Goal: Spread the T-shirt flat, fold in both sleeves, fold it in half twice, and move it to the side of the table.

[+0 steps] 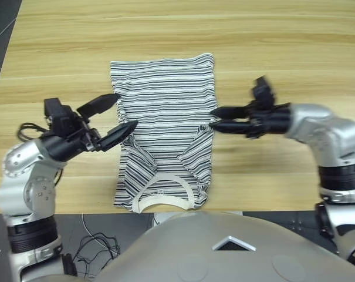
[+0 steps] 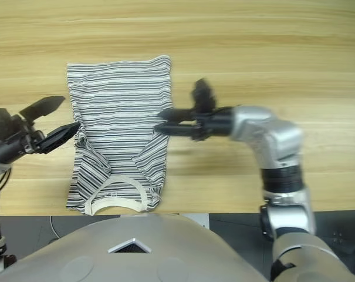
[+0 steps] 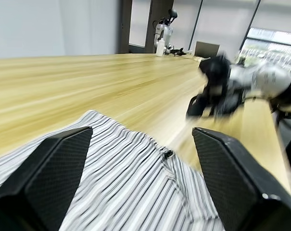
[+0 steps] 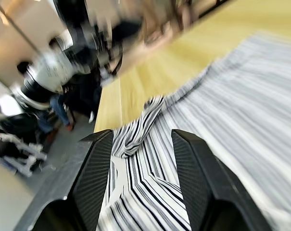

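Note:
A black-and-white striped T-shirt (image 1: 165,94) lies on the wooden table (image 1: 271,47), both sleeves folded inward and its white collar (image 1: 165,197) toward the near edge. My left gripper (image 1: 128,110) hovers open at the shirt's left edge, about mid-length, with nothing between its fingers. In the left wrist view the striped cloth (image 3: 135,192) lies below the open left gripper (image 3: 141,130). My right gripper (image 1: 212,118) is at the shirt's right edge by the folded sleeve, its fingers narrowly apart. The right wrist view shows the folded sleeve (image 4: 140,120) just beyond the right gripper (image 4: 143,132).
Bare wood surrounds the shirt on the far side, left and right. The table's near edge (image 1: 271,210) runs just below the collar. Cables (image 1: 95,244) lie on the dark floor at the near left.

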You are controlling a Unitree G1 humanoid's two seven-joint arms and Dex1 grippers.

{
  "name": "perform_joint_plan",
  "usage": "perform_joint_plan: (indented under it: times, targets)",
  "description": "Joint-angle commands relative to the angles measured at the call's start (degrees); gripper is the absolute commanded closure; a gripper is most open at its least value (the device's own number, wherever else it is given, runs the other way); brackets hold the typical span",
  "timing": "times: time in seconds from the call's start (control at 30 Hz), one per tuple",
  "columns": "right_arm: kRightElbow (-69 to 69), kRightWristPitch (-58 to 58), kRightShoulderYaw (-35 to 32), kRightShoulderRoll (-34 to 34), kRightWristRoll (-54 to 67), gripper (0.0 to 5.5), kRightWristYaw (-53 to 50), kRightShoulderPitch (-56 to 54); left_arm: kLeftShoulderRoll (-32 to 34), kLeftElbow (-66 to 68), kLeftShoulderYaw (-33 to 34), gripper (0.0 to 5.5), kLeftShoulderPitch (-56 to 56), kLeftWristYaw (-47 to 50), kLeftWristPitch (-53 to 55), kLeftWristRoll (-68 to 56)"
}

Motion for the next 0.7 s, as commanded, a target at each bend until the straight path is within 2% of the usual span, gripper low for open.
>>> perform_joint_plan:
  times: [0.03,0.1,0.2,0.3,0.4,0.53,0.7]
  targets:
    - [0.4,-22.3,1.7,-14.0,-15.7,3.07,8.6,9.8,8.9,-1.0,2.4,1.29,8.5,-6.8,-27.0,23.1]
    - [-0.6,-35.6,3.5,-17.7,-23.3,2.74,10.6,15.2,13.4,-0.8,1.9,0.99,12.9,-9.8,-39.2,32.1]
    - [0.1,-57.1,6.6,-18.8,-32.1,2.20,11.6,20.2,17.4,-1.9,1.7,0.51,16.9,-11.8,-49.2,38.1]
    - [1.0,-68.9,8.2,-17.6,-35.7,1.62,10.4,22.6,19.7,1.5,1.2,0.02,16.9,-10.4,-57.4,42.3]
    - [2.4,-78.4,10.3,-14.6,-39.5,1.03,7.0,22.5,21.3,7.2,-0.5,0.00,16.9,-7.7,-65.5,47.6]
    - [6.0,-88.2,13.2,-10.1,-46.2,1.03,-0.4,20.9,22.4,10.5,-1.8,0.00,16.3,-3.9,-70.0,51.9]
    - [9.1,-92.0,16.2,-7.5,-51.7,1.03,-6.6,20.0,22.4,11.8,-6.1,0.00,14.8,0.5,-70.6,55.7]
